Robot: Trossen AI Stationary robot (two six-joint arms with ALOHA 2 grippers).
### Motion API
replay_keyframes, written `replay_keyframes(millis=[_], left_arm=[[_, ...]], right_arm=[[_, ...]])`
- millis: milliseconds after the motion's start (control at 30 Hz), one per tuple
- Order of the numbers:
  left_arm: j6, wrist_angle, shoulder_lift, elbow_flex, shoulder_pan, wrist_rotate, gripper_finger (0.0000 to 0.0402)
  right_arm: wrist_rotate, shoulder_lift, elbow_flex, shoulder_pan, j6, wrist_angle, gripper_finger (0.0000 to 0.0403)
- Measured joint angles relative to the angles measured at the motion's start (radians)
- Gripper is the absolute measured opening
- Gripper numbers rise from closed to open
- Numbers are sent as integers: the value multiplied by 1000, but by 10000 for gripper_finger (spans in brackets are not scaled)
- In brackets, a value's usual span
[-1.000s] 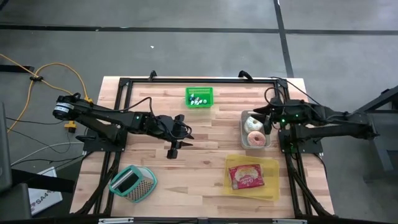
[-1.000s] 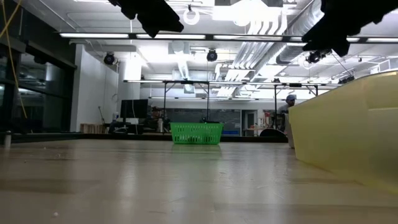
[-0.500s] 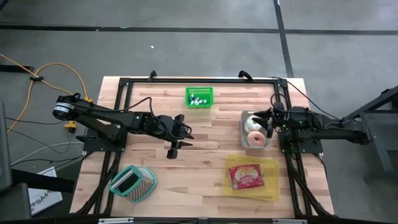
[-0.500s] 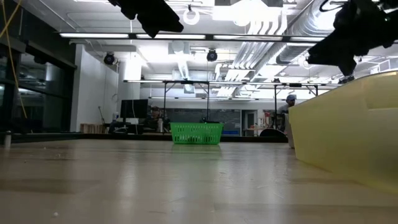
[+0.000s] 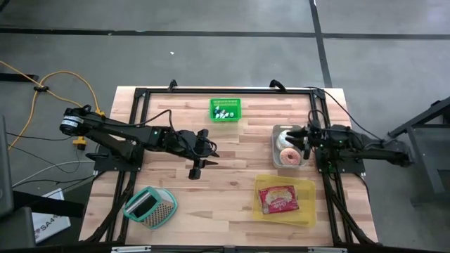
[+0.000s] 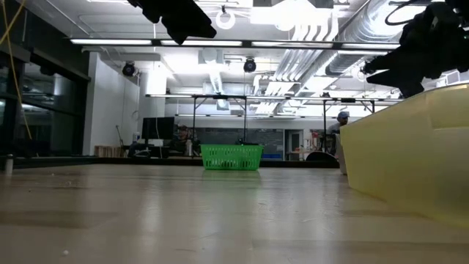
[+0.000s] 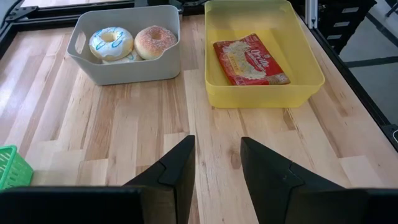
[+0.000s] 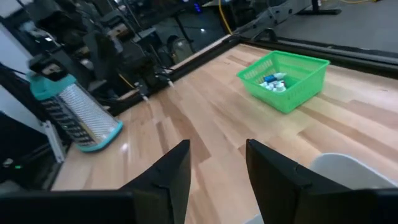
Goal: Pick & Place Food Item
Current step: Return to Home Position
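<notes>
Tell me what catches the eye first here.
The gray bin at the table's right holds donuts, with the right gripper open above its edge. Beside it, a yellow tray holds a red packet; the left gripper hangs open mid-table.

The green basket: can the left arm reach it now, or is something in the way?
Probably yes. The left gripper hangs open above the table, and nothing stands between it and the green basket near the far edge.

Yellow tray (image 7: 267,93), green basket (image 5: 225,109), gray bin (image 7: 134,68), white donut (image 7: 111,42), brown donut (image 7: 155,42)
</notes>
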Motion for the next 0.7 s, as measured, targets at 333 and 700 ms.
replay_keyframes(millis=[333, 700], left_arm=[[0, 0, 0, 0, 0, 0, 122], [-1, 1, 0, 0, 0, 0, 122]], right_arm=[[-74, -65, -119, 0, 14, 169, 140], [-120, -81, -183, 0, 31, 309, 140]])
